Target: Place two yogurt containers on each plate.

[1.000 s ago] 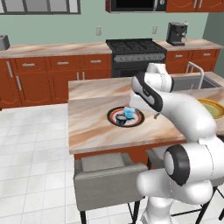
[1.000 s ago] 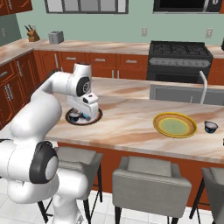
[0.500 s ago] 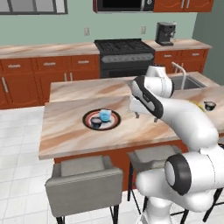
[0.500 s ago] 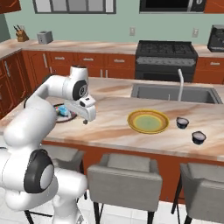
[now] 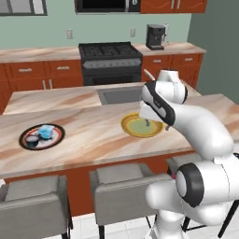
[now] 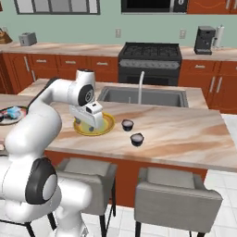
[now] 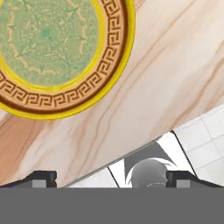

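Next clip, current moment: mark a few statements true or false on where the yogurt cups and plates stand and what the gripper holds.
1. The yellow plate is bare. True.
2. Two dark cups stand on the counter beside that plate. True.
3. The light blue cup sits in the sink. False: it rests on the red-ringed plate.
4. The gripper grips a cup. False: its fingers are apart with nothing between them.

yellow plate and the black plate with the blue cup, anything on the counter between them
Nothing: in the left base view the stretch of marble counter between the yellow plate and the black plate is bare.
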Robot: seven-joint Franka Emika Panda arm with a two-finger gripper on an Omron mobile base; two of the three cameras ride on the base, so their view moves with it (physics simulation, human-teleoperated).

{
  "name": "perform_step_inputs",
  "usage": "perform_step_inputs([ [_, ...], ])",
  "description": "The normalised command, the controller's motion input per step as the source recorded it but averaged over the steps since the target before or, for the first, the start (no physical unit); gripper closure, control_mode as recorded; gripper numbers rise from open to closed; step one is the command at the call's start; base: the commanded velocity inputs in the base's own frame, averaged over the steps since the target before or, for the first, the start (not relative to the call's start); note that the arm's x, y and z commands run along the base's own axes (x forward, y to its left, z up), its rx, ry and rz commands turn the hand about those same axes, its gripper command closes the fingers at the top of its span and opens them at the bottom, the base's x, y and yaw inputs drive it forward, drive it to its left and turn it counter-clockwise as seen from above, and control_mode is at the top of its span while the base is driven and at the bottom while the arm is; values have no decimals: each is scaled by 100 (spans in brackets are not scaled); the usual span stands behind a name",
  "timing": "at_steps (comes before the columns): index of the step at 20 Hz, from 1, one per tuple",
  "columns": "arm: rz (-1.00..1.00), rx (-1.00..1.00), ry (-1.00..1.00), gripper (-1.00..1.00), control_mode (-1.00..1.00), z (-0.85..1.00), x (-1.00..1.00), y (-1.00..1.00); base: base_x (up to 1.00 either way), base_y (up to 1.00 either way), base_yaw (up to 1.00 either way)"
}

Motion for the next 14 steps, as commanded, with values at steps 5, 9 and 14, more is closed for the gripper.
perform_step_inputs([
  [5,0,0,0,-100,100,0,0,0,47,-55,1],
  [9,0,0,0,-100,100,0,0,0,93,-5,1],
  [14,4,1,18,-100,-100,-25,72,-11,0,0,0],
])
